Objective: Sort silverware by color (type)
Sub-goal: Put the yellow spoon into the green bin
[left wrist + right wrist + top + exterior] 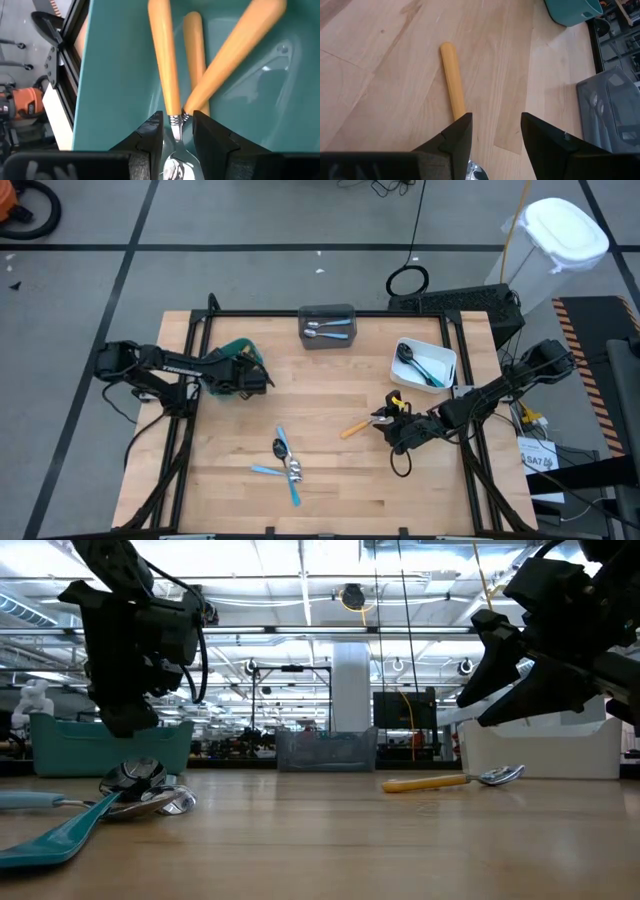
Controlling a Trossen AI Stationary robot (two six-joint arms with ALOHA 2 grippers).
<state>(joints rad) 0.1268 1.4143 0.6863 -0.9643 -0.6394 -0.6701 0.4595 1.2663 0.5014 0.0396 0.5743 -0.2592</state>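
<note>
My left hand (pixel 177 142) hangs over the teal bin (pixel 240 350), because that is where the orange-handled pieces belong. Between its fingers sits the neck of an orange-handled spoon (pixel 162 60), handle pointing away from me into the bin, where two more orange handles (pixel 230 55) already lie crossed just beyond my fingertips. The fingers stand a little apart on either side of the neck; I cannot tell whether they grip it or have let go. The handle seems already down among the others, so I judge this to be the moment of letting go.

My right hand (pixel 495 132) is low over the bench (pixel 330 390), fingers spread and holding nothing. Straight ahead, just past its left fingertip, lies another orange-handled spoon (pixel 452 80), flat on the wood with its handle pointing away and its bowl right under the hand. I have still to line the fingers up astride the neck so that closing takes it crosswise, near the bowl.

The rest waits. A small heap of blue-handled pieces (pixel 285 465) lies on the bench well off from both hands, nearer my right. The grey bin (pixel 327 325) at the far edge holds blue-handled ones, and the white bin (pixel 425 365) just beyond my right hand holds black-headed ones, so each colour has its place.
</note>
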